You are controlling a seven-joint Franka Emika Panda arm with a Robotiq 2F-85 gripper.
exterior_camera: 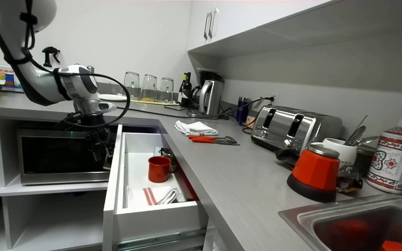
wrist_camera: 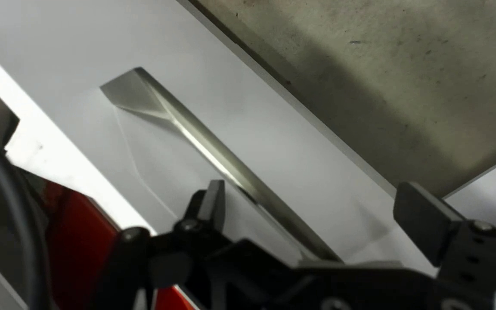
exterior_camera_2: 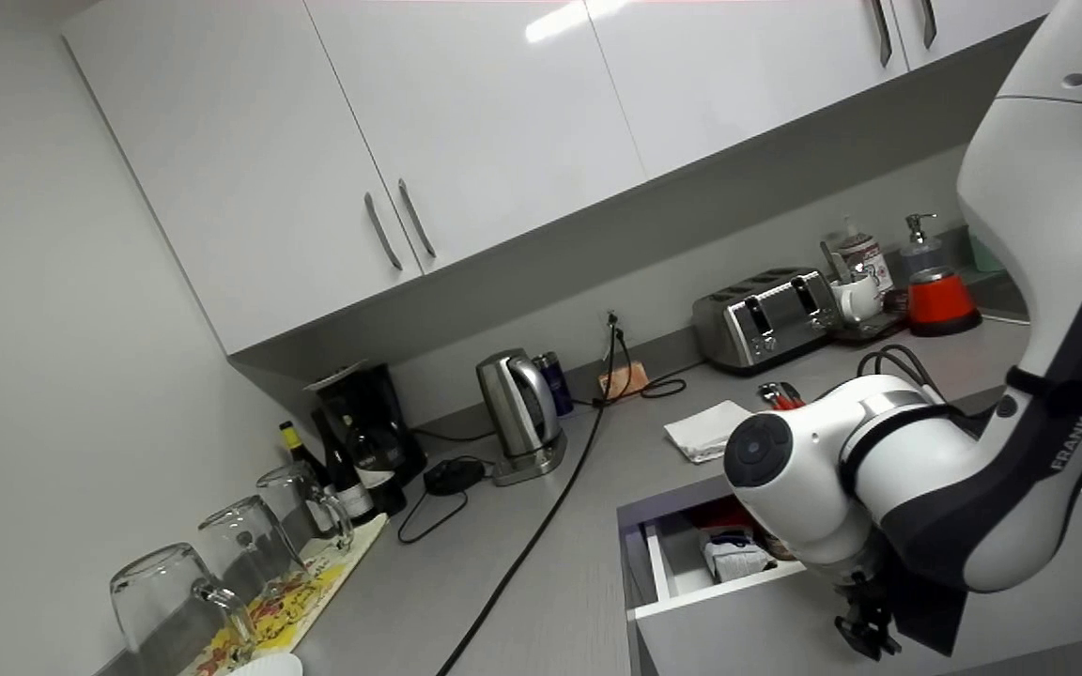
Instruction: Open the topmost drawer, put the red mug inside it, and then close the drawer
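- Two of the three steps look done: in an exterior view the drawer (exterior_camera: 159, 220) stands pulled out, and the mug (exterior_camera: 158, 170) sits upright inside it, near the striped towel (exterior_camera: 152, 196).
- Closing is the step in hand, I judge; the drawer juts well out from under the counter (exterior_camera: 229, 174).
- The gripper (wrist_camera: 312, 206) is outside the drawer, at its front, and in the wrist view the handle (wrist_camera: 233, 165) runs slantwise into the gap between the fingers (wrist_camera: 424, 226).
- Those fingers are spread wide and grasp nothing; whether a tip touches the front or the handle, I cannot tell.
- Next comes, as I see it, a push on the front, straight toward the counter and near the middle, so the drawer does not skew.
- Bringing the fingers together first would likely make a firmer pushing face and keep a tip from hooking the handle.
- Slow is safer: a jolt could slide or tip the mug, and I cannot judge whether its rim clears the counter's edge.
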